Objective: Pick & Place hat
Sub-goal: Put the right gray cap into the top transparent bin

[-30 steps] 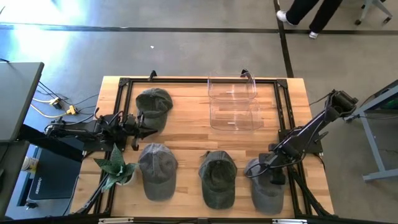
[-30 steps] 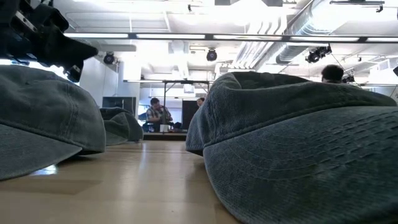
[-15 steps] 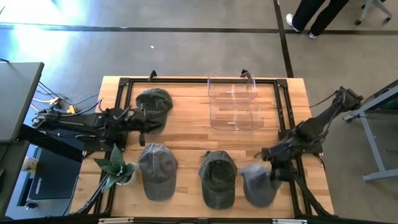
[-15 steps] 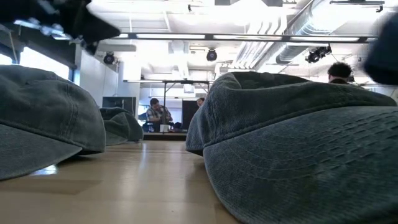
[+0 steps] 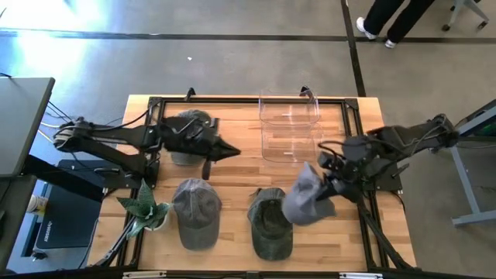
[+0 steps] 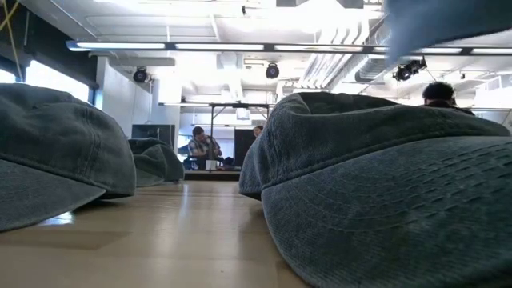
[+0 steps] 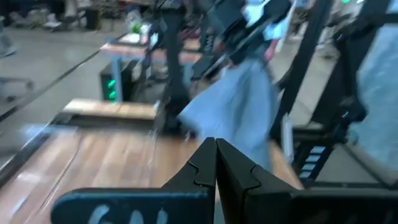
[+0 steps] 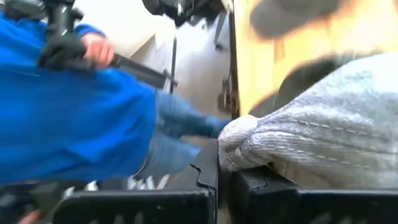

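Now that the hat (image 5: 304, 198) has been lifted off the table, it is held clamped in the closed right gripper (image 5: 332, 186), hanging beside it, and transport can begin; the left gripper (image 5: 229, 151) is shut, empty.

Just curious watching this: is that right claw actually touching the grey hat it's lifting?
Touching. In the right wrist view the hat has its edge pinched between the right gripper fingers.
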Available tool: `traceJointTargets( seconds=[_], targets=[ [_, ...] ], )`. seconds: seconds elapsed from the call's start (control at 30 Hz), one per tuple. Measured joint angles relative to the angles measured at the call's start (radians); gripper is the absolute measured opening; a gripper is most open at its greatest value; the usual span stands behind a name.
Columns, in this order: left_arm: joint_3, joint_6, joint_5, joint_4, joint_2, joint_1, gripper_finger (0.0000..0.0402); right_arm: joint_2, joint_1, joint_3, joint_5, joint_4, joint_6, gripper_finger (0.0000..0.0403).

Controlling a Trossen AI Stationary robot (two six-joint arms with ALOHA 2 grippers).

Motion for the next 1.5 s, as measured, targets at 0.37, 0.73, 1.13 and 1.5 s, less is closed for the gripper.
traceJointTargets(
  seconds=[0.37, 0.73, 1.13, 1.5],
  targets=[
    [0.418, 0.145, 0.272, -0.008, 0.361, 0.0, 0.0163, 0.163, -0.091, 0.2, -0.079, 0.006, -0.288, 0.0006],
    [0.63, 0.164, 0.323, 0.003, 0.597, 0.0, 0.035, 0.196, -0.091, 0.267, -0.098, 0.006, -0.347, 0.0004],
    [0.66, 0.157, 0.515, -0.009, 0.665, 0.0, 0.028, 0.188, -0.09, 0.266, -0.104, 0.005, -0.34, 0.0004],
    [0.66, 0.174, 0.663, -0.003, 0.656, 0.006, 0.0018, 0.173, -0.083, 0.265, -0.173, -0.004, -0.304, 0.0004]
  ],
)
